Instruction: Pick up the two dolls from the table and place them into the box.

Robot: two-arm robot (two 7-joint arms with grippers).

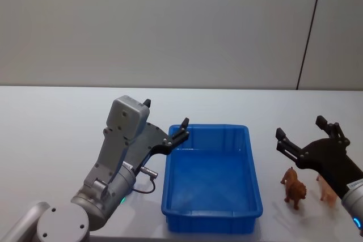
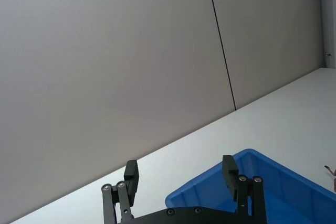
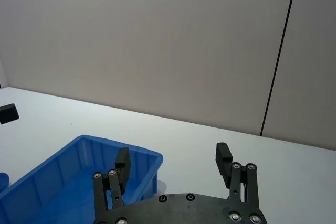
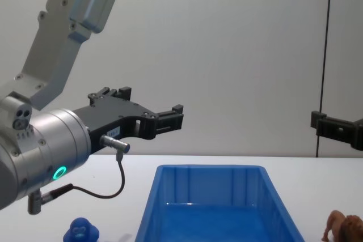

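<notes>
On the tabletop point(image 1: 51, 140) the box point(image 1: 210, 223) is empty, so you're at first pick. Both claws released: left claw point(image 2: 179, 169) by box's far-left corner, right claw point(image 1: 300, 127) over brown doll point(image 1: 294, 187); blue doll point(image 4: 81, 232) left of box. Next: lower right, clench.

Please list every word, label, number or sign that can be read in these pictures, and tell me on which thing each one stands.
No text is readable anywhere.
White sticker on the wrist behind the left hand: too small to read.
Pale mark on the wrist behind the right hand: too small to read.
Blue box: no marking visible.
</notes>
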